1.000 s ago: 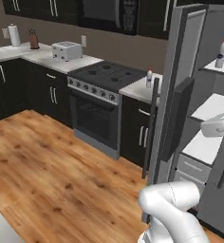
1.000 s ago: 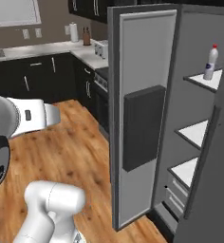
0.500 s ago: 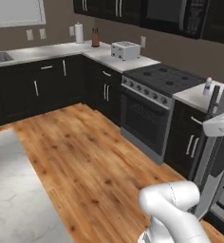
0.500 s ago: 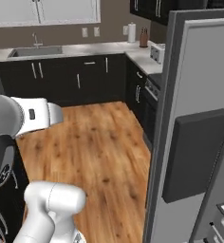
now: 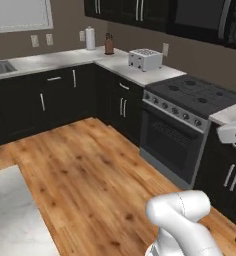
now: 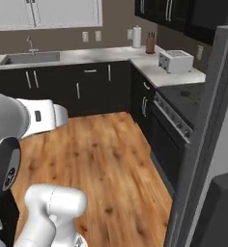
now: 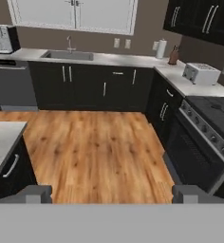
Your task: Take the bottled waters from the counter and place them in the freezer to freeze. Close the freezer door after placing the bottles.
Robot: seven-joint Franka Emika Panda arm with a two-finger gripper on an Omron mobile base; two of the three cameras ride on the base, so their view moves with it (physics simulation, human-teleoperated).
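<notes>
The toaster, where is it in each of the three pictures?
Left base view: the toaster sits upper middle, on the counter left of the stove.
Right base view: the toaster is upper right, on the counter behind the stove.
Hand view: the toaster is upper right.
Shared landmark: the white paper towel roll along the back wall.

Readable text: none can be made out anywhere, honestly
Toaster [image 5: 145, 58]: no brand or lettering to be seen
Stove [image 5: 190, 107]: knobs are shown, but no numbers or marks can be read
Wall outlets [image 6: 91, 36]: plain, nothing printed
Coffee machine [image 7: 4, 39]: too small and blurry for any label to be read
Upper cabinets [image 7: 199, 19]: bare fronts, no signs
</notes>
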